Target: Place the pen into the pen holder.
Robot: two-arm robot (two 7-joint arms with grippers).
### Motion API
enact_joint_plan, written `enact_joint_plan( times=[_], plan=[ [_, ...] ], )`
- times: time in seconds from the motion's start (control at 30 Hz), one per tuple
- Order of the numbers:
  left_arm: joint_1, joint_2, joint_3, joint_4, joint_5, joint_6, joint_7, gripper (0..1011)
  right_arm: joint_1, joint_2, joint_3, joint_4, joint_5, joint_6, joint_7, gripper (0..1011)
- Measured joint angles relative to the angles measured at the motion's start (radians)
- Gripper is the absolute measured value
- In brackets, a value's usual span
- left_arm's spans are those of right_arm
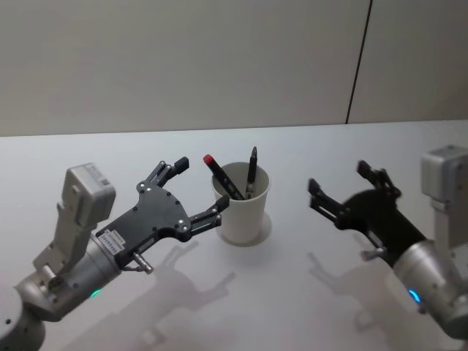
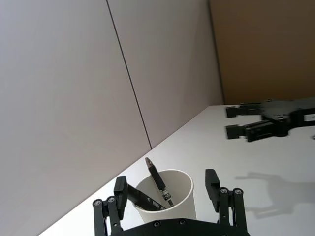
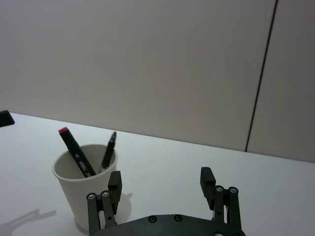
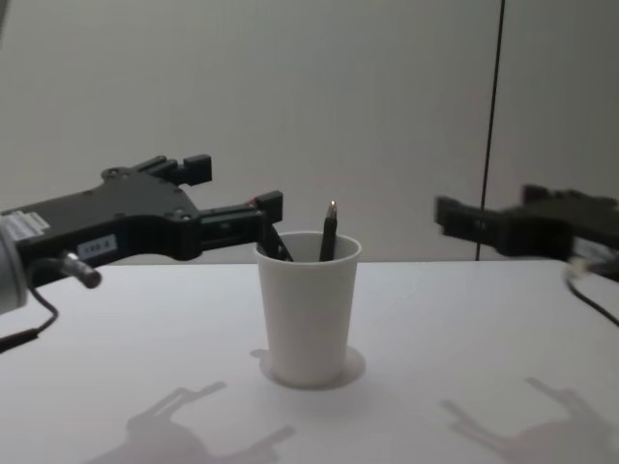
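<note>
The pen holder (image 1: 243,212), a white paper cup, stands upright at the middle of the table. Two pens lean inside it: a black one with a red cap (image 1: 213,167) and a slim black pen (image 1: 251,170). My left gripper (image 1: 199,191) is open just left of the cup, level with its rim, with nothing between its fingers; one fingertip (image 1: 219,210) is close to the rim. In the left wrist view the cup (image 2: 181,192) sits between the fingers. My right gripper (image 1: 340,179) hangs open and holds nothing, to the right of the cup and apart from it.
The white table (image 1: 292,292) runs back to a plain wall with a dark vertical seam (image 4: 493,126). Free room lies in front of the cup and between it and the right gripper.
</note>
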Motion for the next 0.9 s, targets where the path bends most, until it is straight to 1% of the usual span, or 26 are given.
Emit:
enact_joint_plan(
  times=[0.1, 0.17, 0.2, 0.23, 0.33, 0.47, 0.53, 0.57, 0.77, 0.9],
  plan=[
    [-0.002, -0.008, 0.019, -0.005, 0.012, 0.020, 0.050, 1004, -0.039, 0.028, 0.022, -0.014, 0.017, -0.010, -0.014, 1002],
    [-0.003, -0.011, 0.025, -0.007, 0.017, 0.027, 0.069, 1004, -0.052, 0.037, 0.030, -0.020, 0.023, -0.013, -0.019, 1002],
    [-0.003, -0.012, 0.029, -0.008, 0.019, 0.032, 0.080, 1004, -0.066, 0.048, 0.039, -0.026, 0.031, -0.017, -0.025, 1002],
    [-0.004, -0.015, 0.036, -0.011, 0.024, 0.040, 0.100, 1004, -0.073, 0.053, 0.044, -0.029, 0.034, -0.018, -0.028, 1001],
    [-0.005, -0.020, 0.047, -0.013, 0.031, 0.051, 0.129, 1004, -0.098, 0.071, 0.058, -0.038, 0.046, -0.024, -0.037, 1002],
    [-0.008, -0.029, 0.070, -0.019, 0.046, 0.075, 0.190, 1004, -0.117, 0.085, 0.069, -0.045, 0.054, -0.028, -0.044, 1002],
    [-0.008, -0.032, 0.076, -0.021, 0.050, 0.082, 0.208, 1004, -0.121, 0.087, 0.071, -0.047, 0.056, -0.029, -0.046, 1002],
    [-0.009, -0.035, 0.083, -0.023, 0.055, 0.090, 0.228, 1004, -0.123, 0.089, 0.073, -0.048, 0.057, -0.030, -0.047, 1002],
    [-0.012, -0.046, 0.110, -0.030, 0.073, 0.118, 0.299, 1004, -0.125, 0.090, 0.074, -0.049, 0.058, -0.030, -0.047, 1002],
    [-0.014, -0.054, 0.131, -0.036, 0.087, 0.141, 0.357, 1004, -0.125, 0.090, 0.074, -0.049, 0.058, -0.030, -0.047, 1002]
  ],
)
